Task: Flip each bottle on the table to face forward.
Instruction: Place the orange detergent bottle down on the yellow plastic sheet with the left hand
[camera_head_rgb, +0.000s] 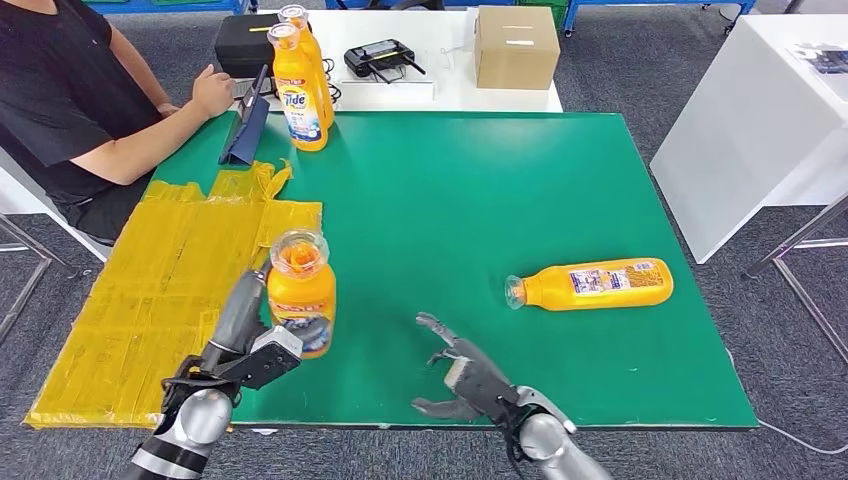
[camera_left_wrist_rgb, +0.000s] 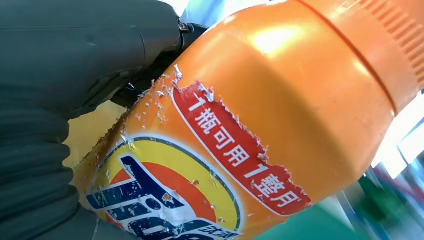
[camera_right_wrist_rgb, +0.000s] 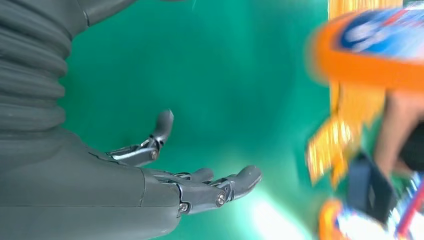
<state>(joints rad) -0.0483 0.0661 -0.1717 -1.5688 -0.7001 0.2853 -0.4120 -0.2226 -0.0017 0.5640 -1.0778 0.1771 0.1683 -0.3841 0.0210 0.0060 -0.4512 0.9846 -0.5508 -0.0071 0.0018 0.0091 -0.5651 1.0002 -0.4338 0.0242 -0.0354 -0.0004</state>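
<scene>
Two orange bottles (camera_head_rgb: 300, 75) already stand upright at the upper left of the green bench (camera_head_rgb: 450, 200), while toward the lower left the left hand (camera_head_rgb: 245, 345) grips a third, the held bottle (camera_head_rgb: 301, 293), around its lower body, upright in the air above the bench beside the yellow sheeting (camera_head_rgb: 150, 290). Its glossy plastic wall and scuffed, peeling label (camera_left_wrist_rgb: 240, 150) look slippery, so the broad waist seems the surest hold. Right of centre the right hand (camera_head_rgb: 465, 375) hovers with fingers (camera_right_wrist_rgb: 240, 177) spread and empty, and further right the lying bottle (camera_head_rgb: 590, 285) rests on its side, probably rigid, fairly heavy if full, and best taken mid-body.
</scene>
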